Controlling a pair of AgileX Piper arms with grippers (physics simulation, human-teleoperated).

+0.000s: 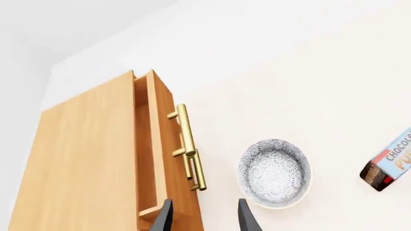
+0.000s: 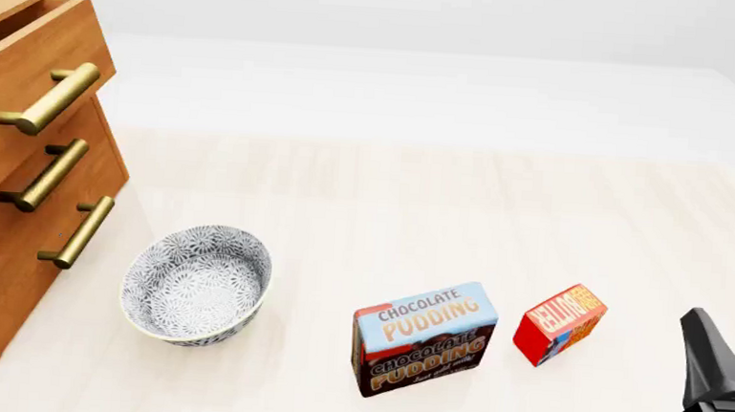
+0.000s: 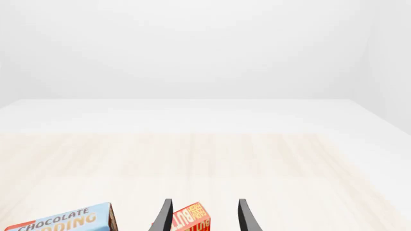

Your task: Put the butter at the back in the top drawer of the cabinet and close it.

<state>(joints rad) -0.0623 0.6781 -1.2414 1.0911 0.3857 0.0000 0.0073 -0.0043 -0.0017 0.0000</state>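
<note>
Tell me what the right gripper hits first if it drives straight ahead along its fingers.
Most likely the butter: the wrist view shows it between the right gripper's open fingers. Beyond lies bare table; depth is uncertain.

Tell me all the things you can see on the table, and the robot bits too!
cabinet: one, brown wood, three drawers with brass handles, far left
top drawer: one, brown wood, pulled partly open
bowl: one, white with grey speckled pattern, beside the cabinet
pudding box: one, light blue and brown, right of the bowl
butter: one, red with yellow lettering, right of the pudding box
table: one, pale wood
left gripper: one, black, open, near the cabinet
right gripper: one, black, open, either side of the butter in its wrist view
</note>
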